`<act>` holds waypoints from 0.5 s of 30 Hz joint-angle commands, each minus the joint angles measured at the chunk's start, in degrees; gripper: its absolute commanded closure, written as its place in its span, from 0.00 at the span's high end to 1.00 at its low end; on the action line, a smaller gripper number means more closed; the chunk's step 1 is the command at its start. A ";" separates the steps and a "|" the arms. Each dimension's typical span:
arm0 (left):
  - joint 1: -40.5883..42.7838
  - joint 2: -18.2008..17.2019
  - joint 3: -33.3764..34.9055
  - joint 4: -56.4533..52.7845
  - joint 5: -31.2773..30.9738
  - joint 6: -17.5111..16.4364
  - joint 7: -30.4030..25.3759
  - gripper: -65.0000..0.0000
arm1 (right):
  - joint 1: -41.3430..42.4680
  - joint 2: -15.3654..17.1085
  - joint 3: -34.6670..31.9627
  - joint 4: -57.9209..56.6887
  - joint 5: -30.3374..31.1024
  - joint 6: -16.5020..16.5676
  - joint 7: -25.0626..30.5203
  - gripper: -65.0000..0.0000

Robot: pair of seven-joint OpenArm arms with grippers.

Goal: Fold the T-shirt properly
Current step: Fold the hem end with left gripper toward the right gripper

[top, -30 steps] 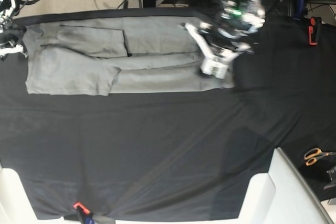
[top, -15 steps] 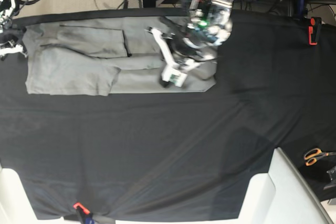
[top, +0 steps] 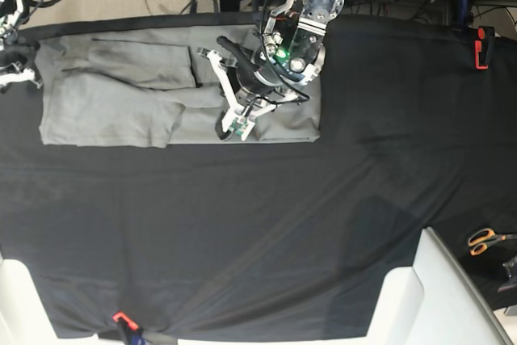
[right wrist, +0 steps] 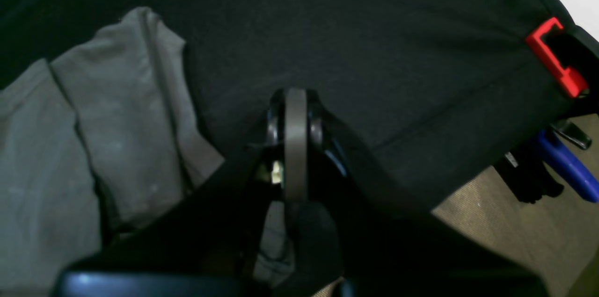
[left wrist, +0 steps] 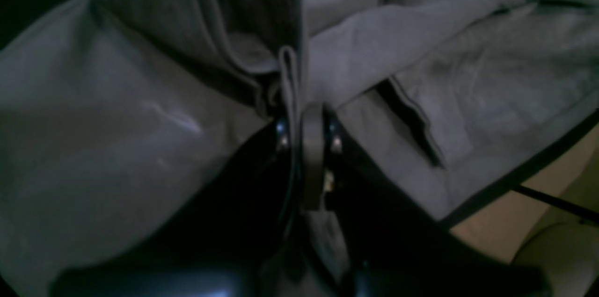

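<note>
1. I am carrying the hem end of the T-shirt across the black cloth toward its collar end. Over the last moments my left gripper has travelled from the shirt's right end to roughly its middle, and the free end of the shirt has shortened behind it.
2. In the left wrist view the left gripper is clamped tight, with a thin grey fold of the T-shirt pinched between its jaws and standing up just above them.
3. My right gripper is resting fully closed beside the shirt's collar end. In its wrist view I am seeing only black cloth under the tips and the T-shirt just beside them, so it is gripping nothing that I can see.
4. The shirt is lying along the cloth's far edge, already narrowed into a long strip with the sleeves tucked in.
5. I am judging this to be the half-fold along the length. I need to lay the carried edge down here, near the shirt's middle.
</note>
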 commanded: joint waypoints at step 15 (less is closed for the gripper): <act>-0.51 0.82 2.01 1.41 -0.47 0.02 -0.64 0.52 | 0.18 0.99 0.01 1.11 0.09 -0.03 1.33 0.00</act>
